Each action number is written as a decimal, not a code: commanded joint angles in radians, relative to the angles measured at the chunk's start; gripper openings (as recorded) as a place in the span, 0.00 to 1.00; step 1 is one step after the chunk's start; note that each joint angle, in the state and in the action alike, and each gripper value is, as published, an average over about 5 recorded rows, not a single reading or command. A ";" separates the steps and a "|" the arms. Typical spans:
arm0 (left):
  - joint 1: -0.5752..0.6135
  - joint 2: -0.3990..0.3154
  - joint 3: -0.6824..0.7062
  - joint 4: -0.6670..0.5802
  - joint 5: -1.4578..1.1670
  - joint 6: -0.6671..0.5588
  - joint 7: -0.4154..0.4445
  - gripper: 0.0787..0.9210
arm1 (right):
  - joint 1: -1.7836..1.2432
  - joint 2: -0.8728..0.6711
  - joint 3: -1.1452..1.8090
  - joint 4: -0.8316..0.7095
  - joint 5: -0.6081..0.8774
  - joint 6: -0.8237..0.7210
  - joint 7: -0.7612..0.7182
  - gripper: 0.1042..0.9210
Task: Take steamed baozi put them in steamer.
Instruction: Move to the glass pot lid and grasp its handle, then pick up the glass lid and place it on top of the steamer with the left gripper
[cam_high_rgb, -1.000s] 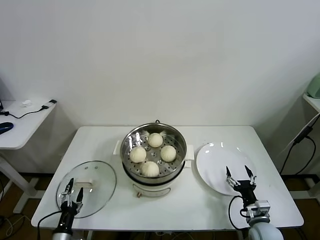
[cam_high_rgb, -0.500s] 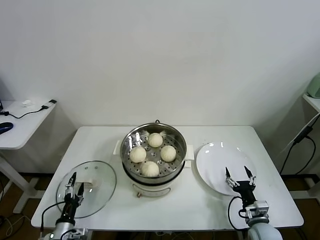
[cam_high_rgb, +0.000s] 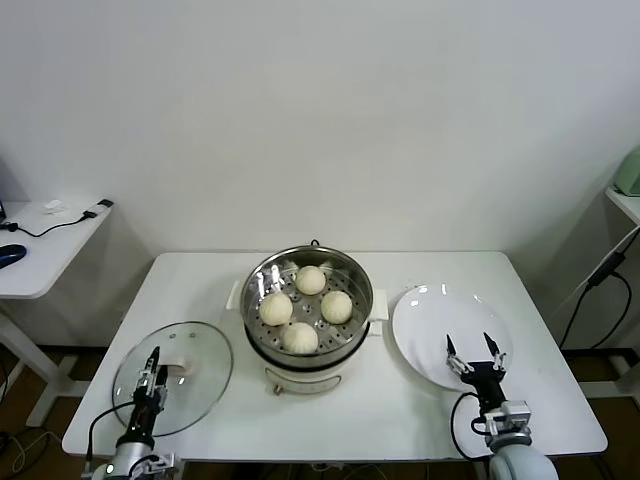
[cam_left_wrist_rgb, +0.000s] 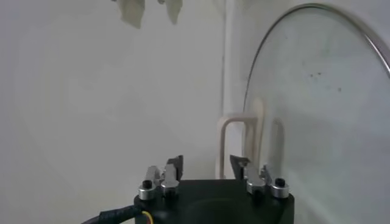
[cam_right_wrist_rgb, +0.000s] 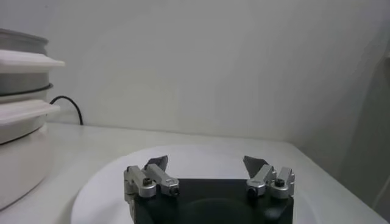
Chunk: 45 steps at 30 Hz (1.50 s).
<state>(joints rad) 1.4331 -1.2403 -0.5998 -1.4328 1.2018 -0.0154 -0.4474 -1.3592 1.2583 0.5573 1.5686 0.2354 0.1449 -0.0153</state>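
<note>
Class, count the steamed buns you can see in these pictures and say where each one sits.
4, all in the steamer: back bun, left bun, right bun, front bun. None looks hidden; none is on the plate.

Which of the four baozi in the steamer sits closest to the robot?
The front baozi, at the steamer's near rim, nearest the robot. The other three lie farther back.
</note>
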 joint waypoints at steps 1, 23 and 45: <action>-0.031 -0.004 -0.001 0.059 0.041 -0.001 -0.024 0.48 | 0.004 0.004 -0.006 -0.004 -0.003 -0.002 0.000 0.88; 0.098 0.124 -0.113 -0.376 -0.208 0.145 0.174 0.06 | -0.010 -0.015 0.009 0.025 -0.003 -0.025 0.014 0.88; -0.224 0.131 0.403 -0.781 0.103 0.731 0.682 0.06 | -0.025 -0.018 0.006 0.030 -0.036 -0.011 0.029 0.88</action>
<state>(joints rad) 1.4036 -1.0807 -0.5505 -2.0629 1.1025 0.4451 0.0115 -1.3797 1.2423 0.5635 1.5965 0.2056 0.1195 0.0143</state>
